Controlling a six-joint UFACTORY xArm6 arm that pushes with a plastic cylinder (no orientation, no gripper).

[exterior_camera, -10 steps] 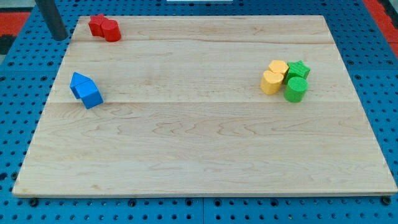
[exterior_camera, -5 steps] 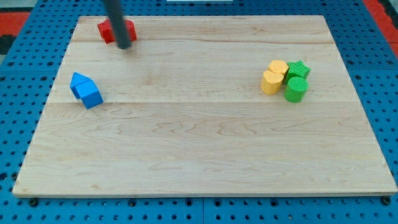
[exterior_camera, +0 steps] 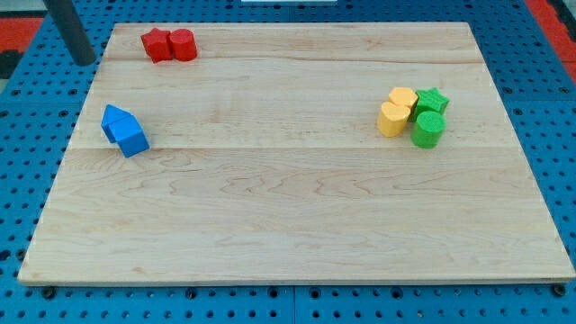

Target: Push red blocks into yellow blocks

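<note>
Dark rod slightly tilted at view's top left, my tip point(exterior_camera: 84, 61) down.

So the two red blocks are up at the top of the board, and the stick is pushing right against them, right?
Not quite. The two red blocks do sit at the view's top of the board, but my tip is not touching them. The camera view shows it off the board's edge, to the view's left of the reds, with a gap between.
</note>
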